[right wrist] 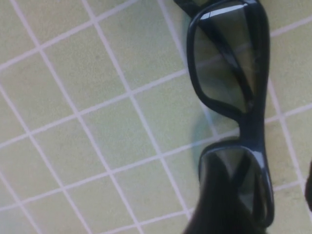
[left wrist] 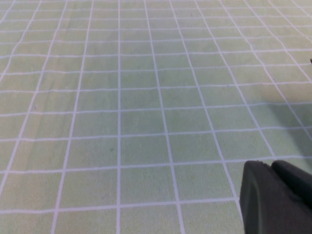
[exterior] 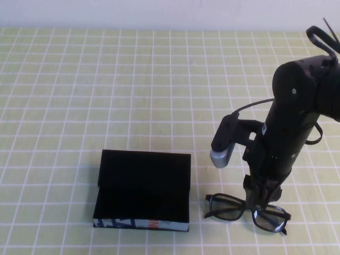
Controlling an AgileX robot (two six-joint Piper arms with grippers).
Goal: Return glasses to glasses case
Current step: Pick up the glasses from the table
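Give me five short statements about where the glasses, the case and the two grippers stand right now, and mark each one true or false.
1. The glasses case lies open on the checked cloth. True.
2. The glasses lie inside the case. False: they lie on the cloth beside the case, on the robot's right of it.
3. The right gripper is down over the glasses, near the bridge. True.
4. The left gripper is at the glasses too. False: it is over bare cloth, with no task thing near it in the left wrist view.
5. The case's printed strip runs along its far edge. False: it runs along the near front edge.
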